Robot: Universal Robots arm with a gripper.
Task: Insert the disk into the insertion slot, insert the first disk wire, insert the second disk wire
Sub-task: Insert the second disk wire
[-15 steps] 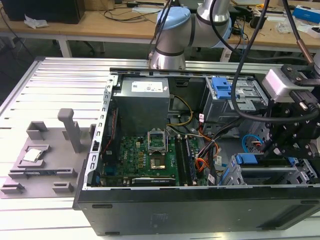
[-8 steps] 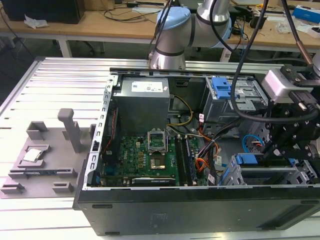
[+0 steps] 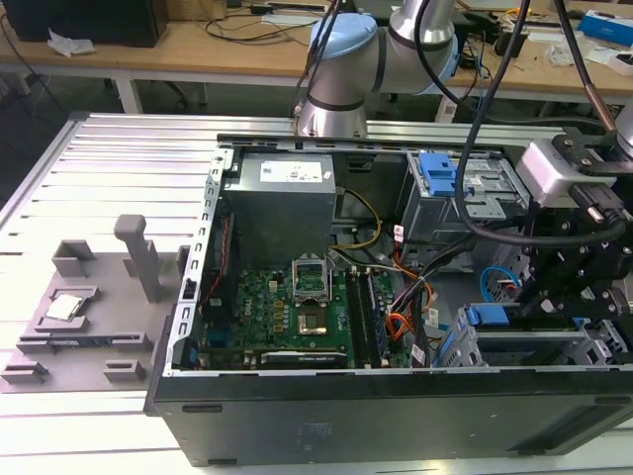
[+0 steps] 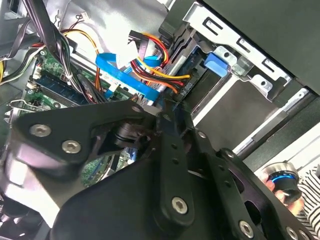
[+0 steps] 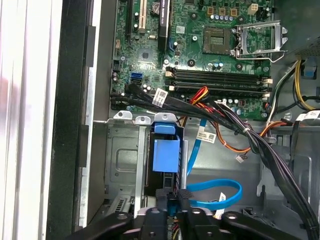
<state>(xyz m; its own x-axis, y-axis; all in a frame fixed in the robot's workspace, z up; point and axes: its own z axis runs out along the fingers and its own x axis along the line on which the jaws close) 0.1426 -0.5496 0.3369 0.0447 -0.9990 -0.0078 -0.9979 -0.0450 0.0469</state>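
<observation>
The disk sits inside the insertion slot [image 3: 539, 346], a silver-grey sheet-metal bay at the case's front corner on the exterior view's right. Its blue carrier [image 3: 485, 317] shows at the bay's open end, and the carrier [image 5: 165, 152] and slot [image 5: 120, 160] also appear in the first wrist view. My gripper [image 5: 172, 201] hangs just behind the disk, shut on the plug of a flat blue wire [image 5: 215, 192]. In the second wrist view the blue wire [image 4: 125, 77] runs to my gripper [image 4: 162, 111]. A red, yellow and orange wire bundle [image 4: 157, 62] ends at the disk's rear edge.
Green motherboard [image 3: 287, 307] fills the case floor, with black cable bundles [image 5: 240, 125] crossing near the bay. A taller grey cage with a blue latch [image 3: 435, 173] stands at the back. A grey fixture [image 3: 89, 307] lies outside the case. A person's hand [image 4: 287, 182] is nearby.
</observation>
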